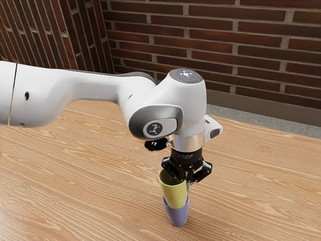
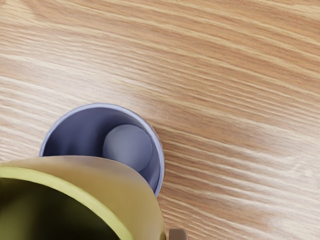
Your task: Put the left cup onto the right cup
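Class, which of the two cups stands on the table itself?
The purple-blue cup, upright on the table. The yellow-green cup hangs tilted in the gripper above it.

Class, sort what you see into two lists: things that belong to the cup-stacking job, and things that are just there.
Job: yellow cup; blue cup; gripper, gripping the yellow cup.
Just there: table; brick wall.

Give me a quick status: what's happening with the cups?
Gripper shut on yellow-green cup at its rim. Cup tilted, base at purple cup mouth. Nothing blocking.
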